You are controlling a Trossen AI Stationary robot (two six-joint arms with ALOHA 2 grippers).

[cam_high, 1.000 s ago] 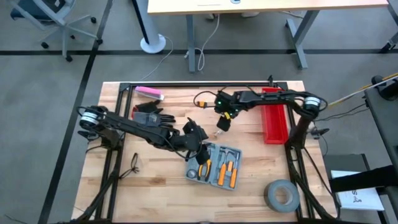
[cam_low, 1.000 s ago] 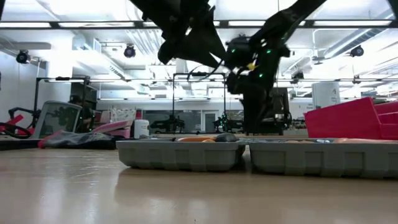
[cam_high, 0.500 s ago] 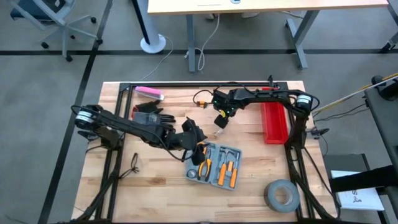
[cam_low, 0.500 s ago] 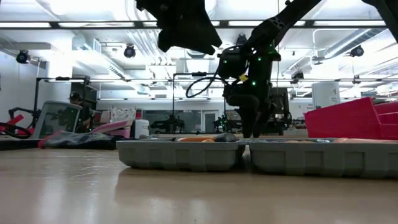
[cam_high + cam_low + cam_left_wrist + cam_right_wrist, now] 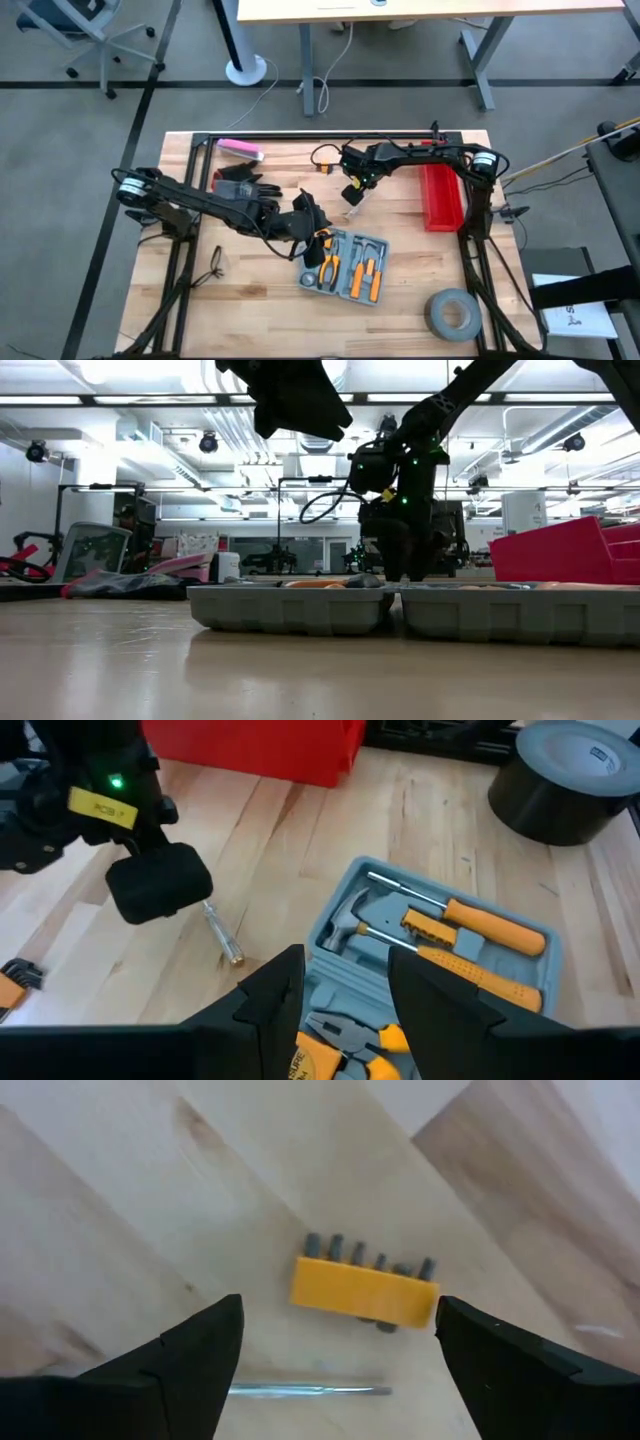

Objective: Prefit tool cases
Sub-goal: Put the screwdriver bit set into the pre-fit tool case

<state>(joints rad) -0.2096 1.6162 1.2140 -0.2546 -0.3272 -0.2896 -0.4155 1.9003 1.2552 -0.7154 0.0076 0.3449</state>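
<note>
Left hand empty, over tool-filled open case

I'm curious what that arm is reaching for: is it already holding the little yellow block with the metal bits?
No, the right gripper hangs open above the yellow bit holder, which lies untouched on the wooden table.

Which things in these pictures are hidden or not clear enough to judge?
- High view: the left gripper covers part of the tool case.
- Low view: the case wall hides the tools inside.
- Right wrist view: the bits in the yellow holder are blurred.
- High view: the holder is too small.
</note>
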